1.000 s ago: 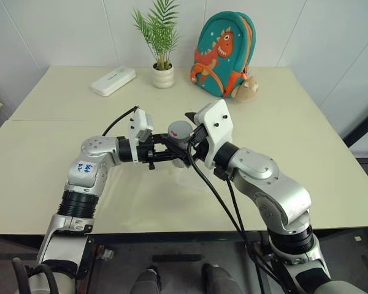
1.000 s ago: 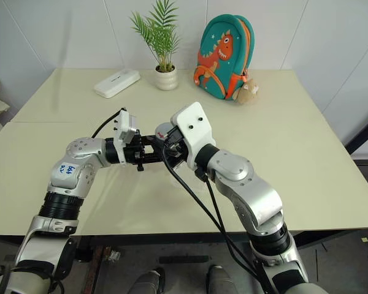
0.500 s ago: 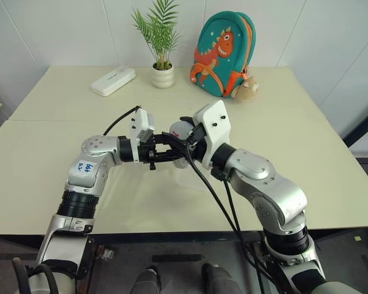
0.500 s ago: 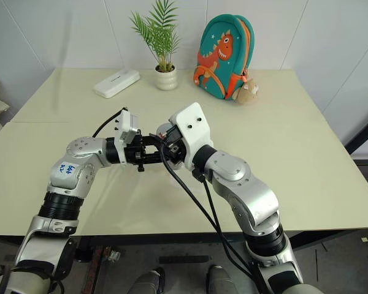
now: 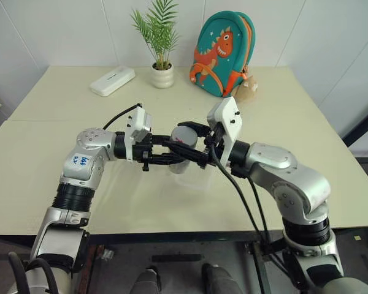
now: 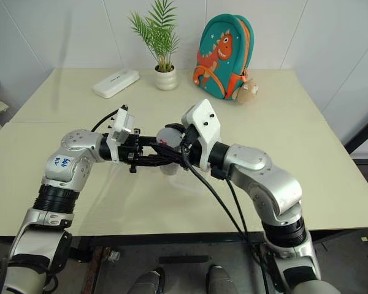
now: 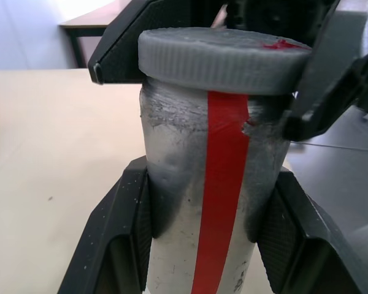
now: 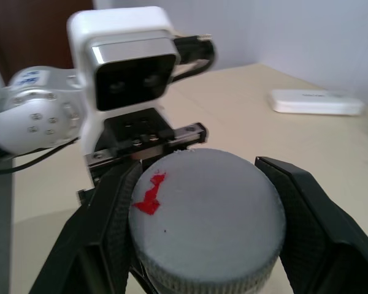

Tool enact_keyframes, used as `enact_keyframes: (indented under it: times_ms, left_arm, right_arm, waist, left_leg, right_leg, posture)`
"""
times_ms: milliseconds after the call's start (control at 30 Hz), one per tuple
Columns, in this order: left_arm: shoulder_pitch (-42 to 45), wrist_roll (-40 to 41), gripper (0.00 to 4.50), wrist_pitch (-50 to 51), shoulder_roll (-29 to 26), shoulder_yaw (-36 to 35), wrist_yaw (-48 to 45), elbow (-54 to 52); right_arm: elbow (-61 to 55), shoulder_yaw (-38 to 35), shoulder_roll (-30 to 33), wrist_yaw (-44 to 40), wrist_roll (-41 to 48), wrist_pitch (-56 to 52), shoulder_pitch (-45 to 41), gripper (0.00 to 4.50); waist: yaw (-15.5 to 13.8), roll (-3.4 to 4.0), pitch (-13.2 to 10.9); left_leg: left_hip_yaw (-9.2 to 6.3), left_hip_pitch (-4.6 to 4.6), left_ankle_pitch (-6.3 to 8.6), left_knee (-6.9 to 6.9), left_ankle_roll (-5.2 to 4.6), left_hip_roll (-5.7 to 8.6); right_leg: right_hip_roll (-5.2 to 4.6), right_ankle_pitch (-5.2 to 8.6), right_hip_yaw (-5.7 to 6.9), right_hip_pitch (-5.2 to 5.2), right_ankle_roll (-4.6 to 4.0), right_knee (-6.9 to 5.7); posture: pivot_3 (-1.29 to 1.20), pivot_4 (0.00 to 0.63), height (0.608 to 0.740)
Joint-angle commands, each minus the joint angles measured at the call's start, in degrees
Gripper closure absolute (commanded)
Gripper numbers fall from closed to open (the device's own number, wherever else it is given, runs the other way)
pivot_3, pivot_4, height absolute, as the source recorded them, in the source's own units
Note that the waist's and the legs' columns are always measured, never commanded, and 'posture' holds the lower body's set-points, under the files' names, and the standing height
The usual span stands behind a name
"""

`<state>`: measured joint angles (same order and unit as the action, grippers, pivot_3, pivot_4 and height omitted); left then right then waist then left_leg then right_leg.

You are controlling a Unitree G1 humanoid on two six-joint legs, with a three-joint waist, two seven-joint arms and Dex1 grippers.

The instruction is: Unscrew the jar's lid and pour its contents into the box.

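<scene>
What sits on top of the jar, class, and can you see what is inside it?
The grey lid with a red mark caps the jar. Its cloudy wall and red stripe hide whatever is inside.

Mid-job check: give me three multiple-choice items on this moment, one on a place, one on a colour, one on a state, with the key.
1. Where is the jar?
A. Held above the table between both arms
B. Beside the plant pot
C. Lying in the backpack

2. What colour is the stripe down the jar?
A. Blue
B. Red
C. Green

3. What is the right claw doing?
A. Hanging open over the white case
B. Shut on the lid
C. Holding the plant

Key: 1 A, the left claw clamps the jar's body in mid-air; 2 B, the left wrist view shows a red stripe; 3 B, its fingers press both sides of the lid.
</scene>
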<state>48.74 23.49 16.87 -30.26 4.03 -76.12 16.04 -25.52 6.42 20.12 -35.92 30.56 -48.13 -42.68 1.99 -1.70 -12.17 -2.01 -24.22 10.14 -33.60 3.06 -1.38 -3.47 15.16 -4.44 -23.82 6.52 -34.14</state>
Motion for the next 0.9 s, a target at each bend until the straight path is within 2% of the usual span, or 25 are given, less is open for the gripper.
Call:
enact_keyframes:
  times_ms: [33,267,533,700,733,900]
  left_arm:
    - [2.2,-1.4,2.62,-0.6,-0.8,-2.2,2.0,7.1]
    - [2.8,-1.5,2.62,-2.1,0.3,-1.1,0.9,9.6]
    - [3.4,-2.1,2.62,-3.0,0.7,-0.2,0.9,10.5]
    - [3.2,-1.9,2.62,-3.1,0.8,-0.3,0.8,10.0]
    - [3.2,-1.8,2.62,-3.2,0.9,-0.4,0.8,9.9]
    - [2.4,-0.7,2.62,-3.7,1.0,-1.1,-0.1,9.3]
  right_arm:
    - [-2.3,1.8,-0.1,-10.1,4.9,5.7,-2.9,1.85]
    - [2.4,2.1,-1.5,-13.3,3.9,10.4,-6.0,1.85]
    - [2.8,2.4,-1.7,-12.9,3.0,11.1,-5.9,1.85]
    - [2.5,2.5,-1.8,-11.8,2.1,10.8,-5.7,0.24]
    - [2.5,2.5,-1.9,-11.6,1.8,11.1,-5.7,0.07]
    - [3.2,2.0,-1.8,-10.4,0.4,11.9,-6.4,0.07]
  waist:
    - [0.0,0.0,0.0]
    - [0.2,0.0,0.0]
    - [0.1,0.0,0.0]
    - [0.2,0.0,0.0]
    - [0.1,0.0,0.0]
    - [0.1,0.0,0.0]
  left_leg:
    - [0.0,0.0,0.0,0.0,0.0,0.0]
    - [0.01,-0.01,0.01,0.01,0.01,-0.05]
    - [0.01,-0.01,0.02,0.03,0.03,-0.06]
    - [0.01,-0.01,0.02,0.02,0.03,-0.07]
    - [0.01,-0.01,0.02,0.01,0.03,-0.08]
    - [0.01,-0.01,0.02,0.01,0.03,-0.09]
  right_leg:
    - [0.01,0.0,0.0,0.0,0.0,0.01]
    - [0.06,-0.01,-0.01,-0.02,0.02,-0.01]
    - [0.07,-0.07,0.0,-0.03,0.15,-0.03]
    - [0.08,-0.07,0.0,-0.04,0.16,-0.08]
    - [0.1,-0.07,0.0,-0.05,0.16,-0.11]
    - [0.1,-0.08,-0.01,-0.06,0.17,-0.11]
  posture:
    - [0.0,0.15,0.74]
    - [0.0,0.15,0.74]
    - [0.0,0.15,0.74]
    - [0.0,0.15,0.74]
    - [0.0,0.15,0.74]
    - [0.0,0.15,0.74]
